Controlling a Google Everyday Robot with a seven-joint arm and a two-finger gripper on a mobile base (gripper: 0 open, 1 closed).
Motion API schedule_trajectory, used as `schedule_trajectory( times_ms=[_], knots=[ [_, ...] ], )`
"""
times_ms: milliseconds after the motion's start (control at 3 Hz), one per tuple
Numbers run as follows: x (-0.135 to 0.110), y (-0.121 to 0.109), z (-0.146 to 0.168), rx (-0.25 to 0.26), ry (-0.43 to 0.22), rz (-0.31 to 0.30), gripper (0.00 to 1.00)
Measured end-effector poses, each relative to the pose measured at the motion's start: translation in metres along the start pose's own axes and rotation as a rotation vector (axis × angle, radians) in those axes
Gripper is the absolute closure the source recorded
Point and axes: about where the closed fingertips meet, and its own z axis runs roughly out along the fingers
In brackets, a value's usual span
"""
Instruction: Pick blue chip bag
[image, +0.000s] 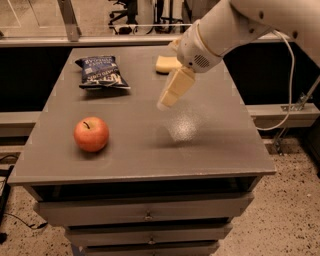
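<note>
The gripper hangs over the table, right of the blue chip bag. Bare tabletop lies between them (yellow sponge behind the gripper, apple well toward the front-left).

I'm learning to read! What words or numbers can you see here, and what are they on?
On the blue chip bag: white lettering, too blurred to read.
On the apple, the yellow sponge and the table: no words or numbers.
On the robot's hand, which hangs above the middle of the table, right of the bag: no writing shows.
</note>
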Motion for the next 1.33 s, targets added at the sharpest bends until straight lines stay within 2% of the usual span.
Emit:
schedule_trajectory(
  times_ms=[667,1000,1333],
  knots=[
    [-0.039,-0.03,0.115,-0.009,-0.106,-0.006,0.0],
    [-0.052,-0.053,0.151,0.008,-0.166,0.031,0.0],
    [-0.065,-0.071,0.172,0.016,-0.211,0.072,0.0]
  ],
)
